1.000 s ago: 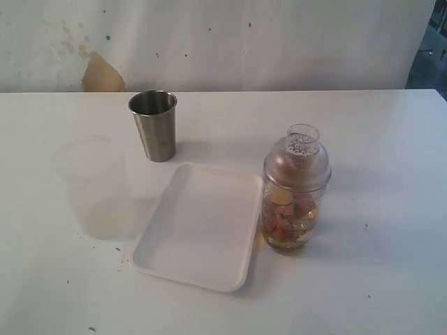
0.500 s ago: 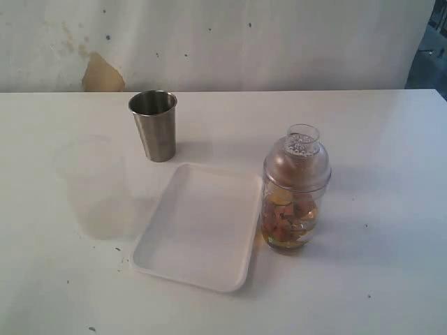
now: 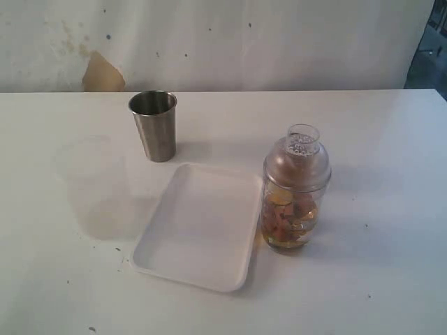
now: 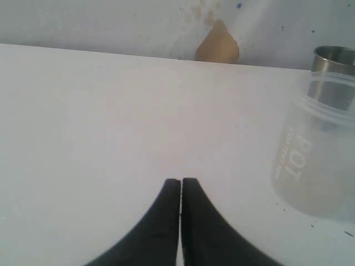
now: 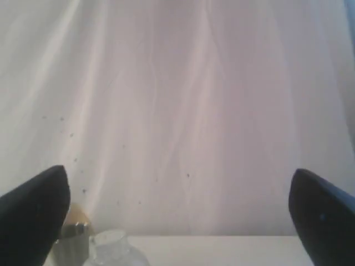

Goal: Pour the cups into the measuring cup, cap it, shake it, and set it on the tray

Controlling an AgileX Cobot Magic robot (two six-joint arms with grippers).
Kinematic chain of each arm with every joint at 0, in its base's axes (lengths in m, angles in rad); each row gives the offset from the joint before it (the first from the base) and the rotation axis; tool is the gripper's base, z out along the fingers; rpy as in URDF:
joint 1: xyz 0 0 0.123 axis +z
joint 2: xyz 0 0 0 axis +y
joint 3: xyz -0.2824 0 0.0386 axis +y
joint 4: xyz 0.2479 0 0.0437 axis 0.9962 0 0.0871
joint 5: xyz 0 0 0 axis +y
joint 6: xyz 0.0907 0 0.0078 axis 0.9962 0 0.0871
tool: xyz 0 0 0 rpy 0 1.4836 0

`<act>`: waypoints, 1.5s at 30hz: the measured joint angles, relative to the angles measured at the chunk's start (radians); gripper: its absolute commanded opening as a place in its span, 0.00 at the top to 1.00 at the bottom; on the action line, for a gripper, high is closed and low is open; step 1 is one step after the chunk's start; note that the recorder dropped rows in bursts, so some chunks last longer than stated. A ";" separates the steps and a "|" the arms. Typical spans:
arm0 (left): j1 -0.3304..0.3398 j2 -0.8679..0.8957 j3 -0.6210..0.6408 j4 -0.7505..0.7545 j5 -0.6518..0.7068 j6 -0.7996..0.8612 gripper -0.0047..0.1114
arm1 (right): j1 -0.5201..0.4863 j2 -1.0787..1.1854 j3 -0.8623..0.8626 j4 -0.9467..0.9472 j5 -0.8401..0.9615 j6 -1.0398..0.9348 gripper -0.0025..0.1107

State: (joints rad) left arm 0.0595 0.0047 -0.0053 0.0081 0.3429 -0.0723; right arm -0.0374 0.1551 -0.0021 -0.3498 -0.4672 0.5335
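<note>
Capped measuring cup [image 3: 295, 202] upright on the bench [image 3: 391, 160], just beside the tray [image 3: 195, 230]; steel tumbler [image 3: 154, 125] behind the tray. The left gripper [image 4: 181, 182] is pressed together; the right gripper [image 5: 178, 177] is spread wide apart.

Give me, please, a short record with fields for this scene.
tray: nothing on it
measuring cup: lid on, brownish contents, standing on the table right of the tray
steel tumbler: upright, behind the tray
frosted cup: upright, left of the tray
left fingers: shut together
right fingers: wide apart
</note>
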 measured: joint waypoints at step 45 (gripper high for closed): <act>0.000 0.000 0.000 0.000 0.000 0.000 0.95 | 0.029 1.674 -0.388 -0.406 -0.737 -0.294 0.06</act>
State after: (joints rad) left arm 0.0595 0.0047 -0.0053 0.0081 0.3429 -0.0723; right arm -0.0087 1.8294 -0.3898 -0.7554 -1.2039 0.2396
